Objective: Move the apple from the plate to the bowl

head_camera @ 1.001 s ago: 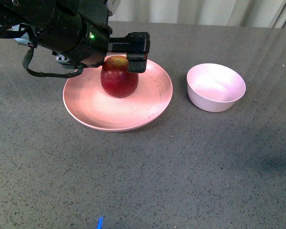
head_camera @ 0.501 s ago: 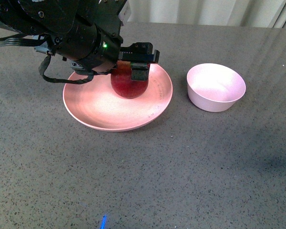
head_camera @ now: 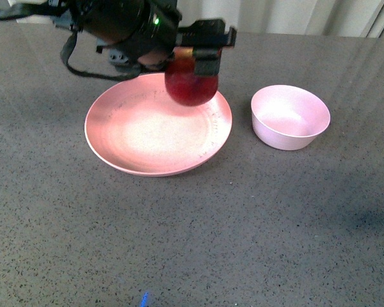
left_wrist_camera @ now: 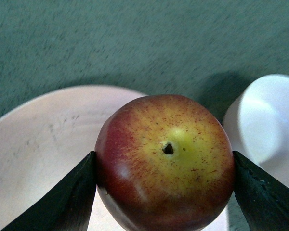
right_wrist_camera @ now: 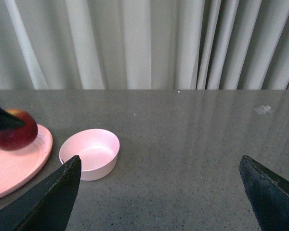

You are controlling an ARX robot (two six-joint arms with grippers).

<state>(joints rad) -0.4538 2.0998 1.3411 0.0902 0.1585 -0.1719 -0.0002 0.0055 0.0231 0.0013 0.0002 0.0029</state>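
My left gripper [head_camera: 193, 70] is shut on the dark red apple [head_camera: 189, 84] and holds it in the air above the far right part of the salmon-pink plate [head_camera: 141, 137]. In the left wrist view the apple [left_wrist_camera: 164, 161] fills the gap between both black fingers [left_wrist_camera: 62, 202], yellow stem patch facing the camera, with the plate [left_wrist_camera: 43, 139] below it and the bowl [left_wrist_camera: 269, 125] beside it. The small pale pink bowl [head_camera: 290, 116] stands empty to the right of the plate. My right gripper [right_wrist_camera: 159, 192] is open and empty above the table; it does not show in the front view.
The dark speckled tabletop [head_camera: 243, 224] spreads around plate and bowl. The right wrist view shows the bowl [right_wrist_camera: 90, 153], the plate's edge [right_wrist_camera: 19, 168], the lifted apple [right_wrist_camera: 14, 130] and pale curtains [right_wrist_camera: 149, 43] behind the table's far edge.
The left gripper has lifted the apple off the plate and carried it up and to the right, toward the bowl. The plate and bowl have not moved.
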